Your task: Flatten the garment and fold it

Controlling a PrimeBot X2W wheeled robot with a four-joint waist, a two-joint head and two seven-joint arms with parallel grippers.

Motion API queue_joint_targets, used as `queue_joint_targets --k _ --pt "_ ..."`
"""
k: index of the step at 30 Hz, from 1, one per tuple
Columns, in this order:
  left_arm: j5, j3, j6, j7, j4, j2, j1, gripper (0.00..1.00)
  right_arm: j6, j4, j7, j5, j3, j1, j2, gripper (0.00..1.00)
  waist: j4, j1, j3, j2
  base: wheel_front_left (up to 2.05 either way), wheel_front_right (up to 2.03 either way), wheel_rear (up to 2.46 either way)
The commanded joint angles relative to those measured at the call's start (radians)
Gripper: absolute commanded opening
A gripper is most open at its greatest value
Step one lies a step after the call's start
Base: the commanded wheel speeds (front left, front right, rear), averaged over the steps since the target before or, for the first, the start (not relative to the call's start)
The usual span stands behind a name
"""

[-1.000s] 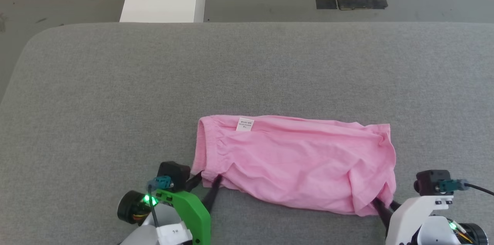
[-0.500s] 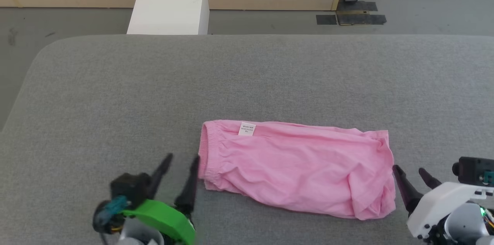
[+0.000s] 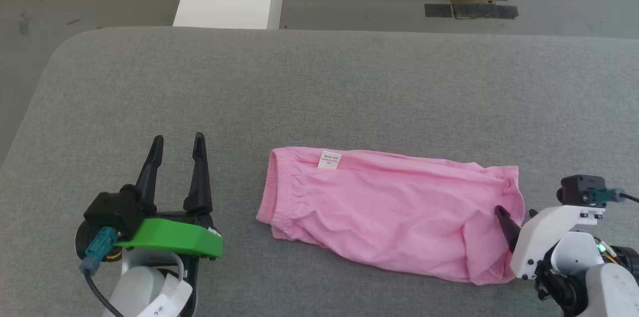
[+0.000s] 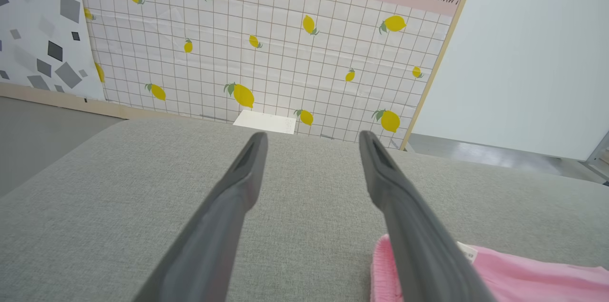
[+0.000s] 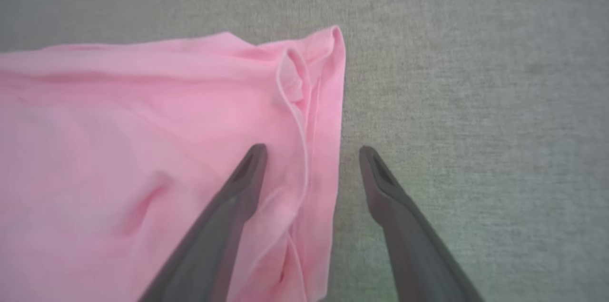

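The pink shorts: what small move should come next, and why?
Probably lower the right gripper and close it on the hem edge of the garment, which lies between its open fingers; the left gripper stands open, apart from the waistband.

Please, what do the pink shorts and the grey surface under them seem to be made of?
The pink shorts look like thin, soft, matte cloth, perhaps cotton: they lie limp with small wrinkles and a gathered waistband. The grey surface looks like matte woven upholstery fabric, with a fine speckled weave; what lies beneath I cannot tell.
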Motion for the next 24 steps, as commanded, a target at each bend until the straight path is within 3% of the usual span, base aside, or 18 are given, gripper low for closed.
queue_joint_targets --k 1,6,11,12,13,14,24 --pt "0.022 0.021 -0.018 -0.004 0.006 -0.02 -0.011 1.0 -0.001 0.026 0.013 -0.016 -0.002 -0.026 0.0 1.0 0.001 0.0 0.009 0.0 0.0 0.0 0.0" --pt "0.086 0.081 -0.082 -0.004 0.025 -0.072 -0.002 1.0 -0.001 0.125 0.103 -0.001 0.024 -0.051 0.0 1.0 0.01 0.0 0.024 0.0 0.0 0.0 0.0" --pt "0.122 0.124 -0.118 -0.004 0.033 -0.103 0.014 1.0 -0.001 0.143 0.227 0.061 0.071 -0.038 0.0 0.97 0.018 0.0 0.023 0.0 0.0 0.0 0.0" --pt "0.127 0.13 -0.124 -0.004 0.035 -0.109 0.018 1.0 -0.001 0.134 0.248 0.074 0.083 -0.032 0.0 0.55 0.02 0.0 0.021 0.0 0.0 0.0 0.0" --pt "0.132 0.135 -0.129 -0.004 0.038 -0.112 0.02 1.0 -0.001 0.124 0.26 0.085 0.093 -0.028 0.0 0.37 0.02 0.0 0.02 0.0 0.0 0.0 0.0" --pt "0.136 0.14 -0.134 -0.004 0.041 -0.117 0.023 1.0 -0.001 0.107 0.267 0.101 0.102 -0.024 0.0 0.03 0.021 0.0 0.018 0.0 0.0 0.0 0.0" --pt "0.163 0.16 -0.161 -0.004 0.064 -0.137 0.029 1.0 -0.001 -0.003 0.231 0.118 0.121 -0.021 0.0 0.0 0.017 0.0 0.008 0.0 0.0 0.0 0.0"
